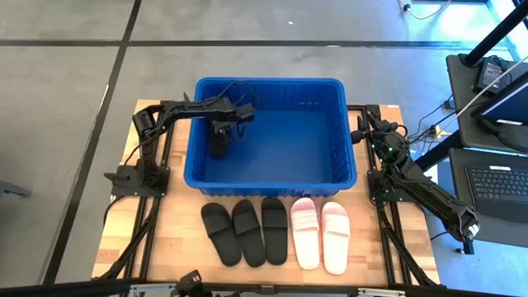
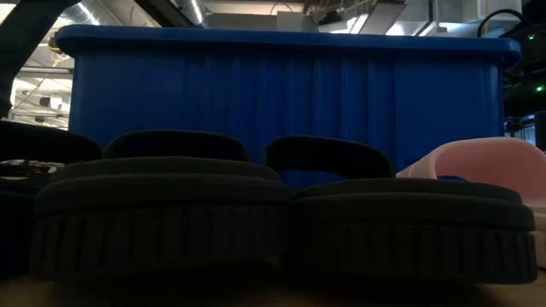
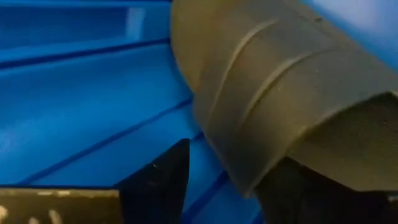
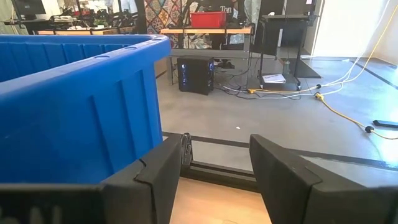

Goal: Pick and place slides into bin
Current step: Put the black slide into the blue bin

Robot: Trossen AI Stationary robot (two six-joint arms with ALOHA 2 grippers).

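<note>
The left gripper (image 1: 220, 142) is reached into the bin's (image 1: 272, 86) left half, and a black slide (image 3: 273, 93) is released beside its open jaws. In front of the bin, five slides are lined up on the bench (image 1: 165, 235): three black (image 1: 246, 231) at the left, two pink (image 1: 320, 233) at the right. The right gripper (image 1: 363, 132) is parked beside the bin's right wall, its jaws spread and holding nothing.

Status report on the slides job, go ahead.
Left tool open at a released black slide inside the blue bin. Right tool open, parked beside bin. Five slides left on table.
</note>
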